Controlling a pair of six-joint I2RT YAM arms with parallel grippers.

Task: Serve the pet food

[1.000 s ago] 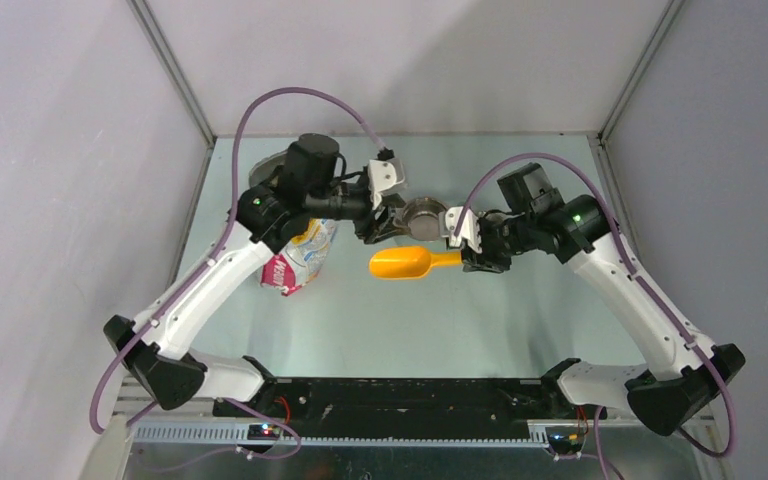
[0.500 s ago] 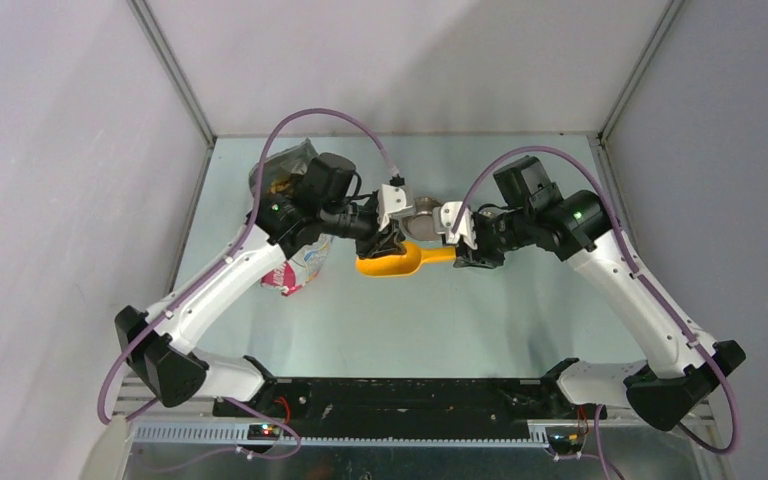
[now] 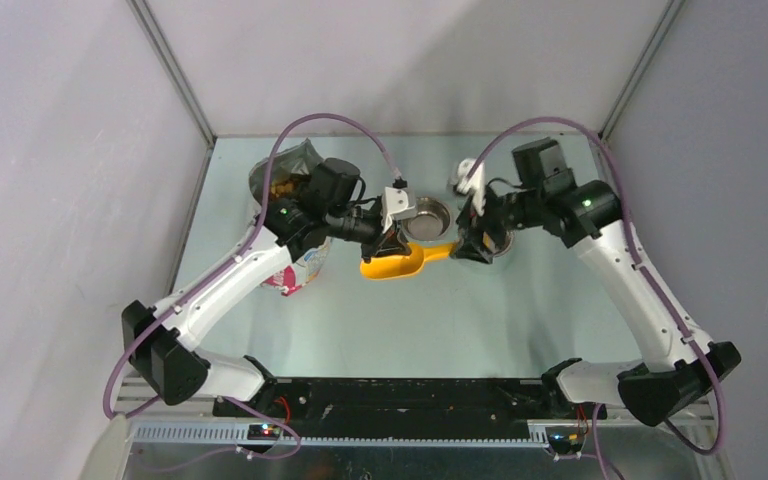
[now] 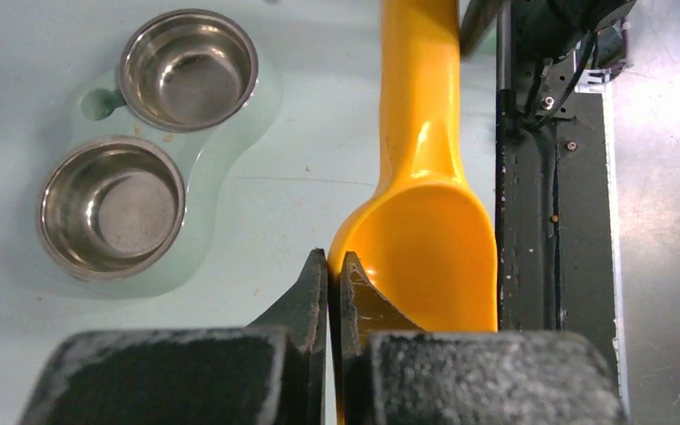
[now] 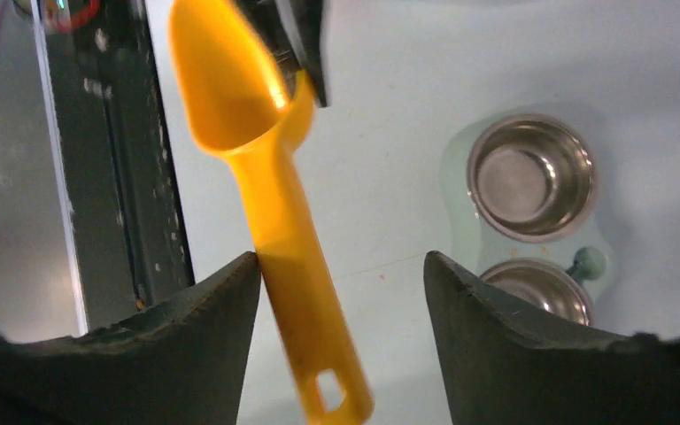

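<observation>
A yellow scoop [image 3: 392, 265] hangs over the table, its bowl empty [image 4: 429, 239]. My left gripper [image 3: 388, 243] [image 4: 334, 258] is shut on the thin rim of that bowl. My right gripper [image 3: 465, 245] [image 5: 341, 257] is open around the scoop's handle [image 5: 301, 292], which lies against one finger and well apart from the other. A pale green feeder [image 4: 221, 168] with two empty steel bowls [image 4: 189, 69] [image 4: 112, 205] lies just behind the scoop. The foil bag [image 3: 305, 265] stands under my left arm. Tan pet food [image 3: 280, 185] shows in its open mouth.
The black base rail [image 4: 540, 221] [image 5: 106, 177] runs along the near edge of the table. Grey walls close in the table at the left, back and right. A purple cable [image 3: 330, 118] loops over each arm.
My left gripper came down to the scoop and closed on the rim of its bowl. My right gripper opened off the handle and drew up and back.
</observation>
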